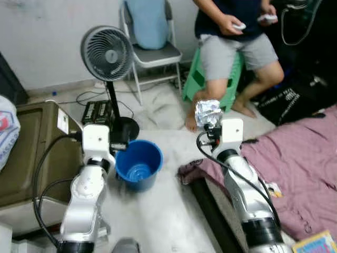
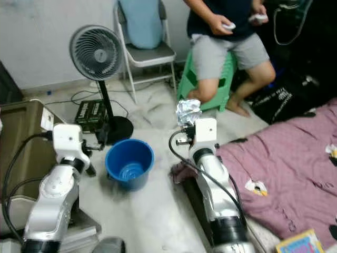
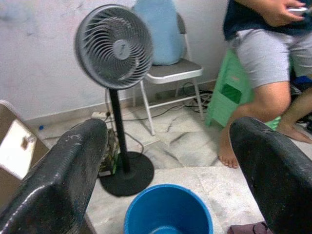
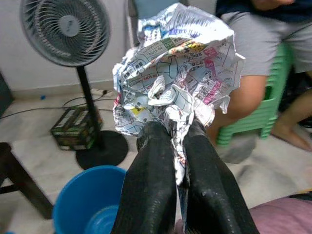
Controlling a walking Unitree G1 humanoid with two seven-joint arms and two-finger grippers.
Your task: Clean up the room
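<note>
Crumpled printed paper wad (image 4: 175, 73) pinched between right gripper (image 4: 178, 146) fingers, held above marble floor (image 1: 158, 211), right of blue bucket (image 1: 139, 163). Bucket round, plastic, nothing solid visible inside. Left gripper (image 3: 168, 161) fingers spread wide, grasping nothing, just left of bucket. Pedestal fan (image 1: 108, 52) behind; purple bedding (image 1: 300, 158) at right.

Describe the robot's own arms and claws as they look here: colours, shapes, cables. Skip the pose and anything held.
Both arms are silver, built of rounded, glossy segments with black joint rings, each ending in a white boxy wrist block. Black cables loop from the blocks alongside each arm. The left claw and the right claw each have two long, thick black fingers with a slightly scuffed, shiny surface.
</note>
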